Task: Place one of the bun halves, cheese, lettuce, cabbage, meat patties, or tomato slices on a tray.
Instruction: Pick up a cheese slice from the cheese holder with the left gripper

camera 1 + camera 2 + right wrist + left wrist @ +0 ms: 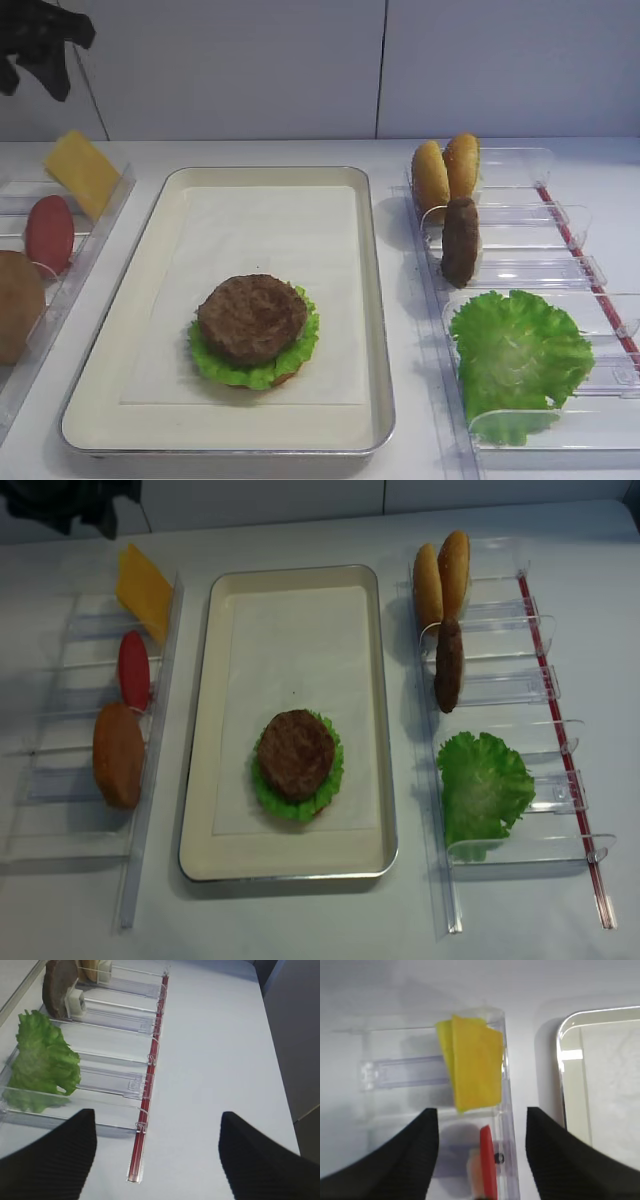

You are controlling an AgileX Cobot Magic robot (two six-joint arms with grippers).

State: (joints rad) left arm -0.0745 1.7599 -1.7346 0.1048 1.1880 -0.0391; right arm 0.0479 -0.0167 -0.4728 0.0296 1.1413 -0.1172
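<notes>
**Left gripper open and empty above the cheese**

Ribbed black fingers of the left gripper stand apart, touching nothing, above the thin square cheese leaning in its clear plastic bin. Beside it stands a flat red tomato slice. On the silver, paper-lined tray, a rough brown patty tops ruffled lettuce. The right gripper is also parted, holding nothing.

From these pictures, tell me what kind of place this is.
Probably a mock burger-assembly station on a white tabletop, not a real kitchen. A metal tray holds a patty on lettuce, and clear plastic bins on both sides hold sorted fillings such as cheese and buns.
</notes>
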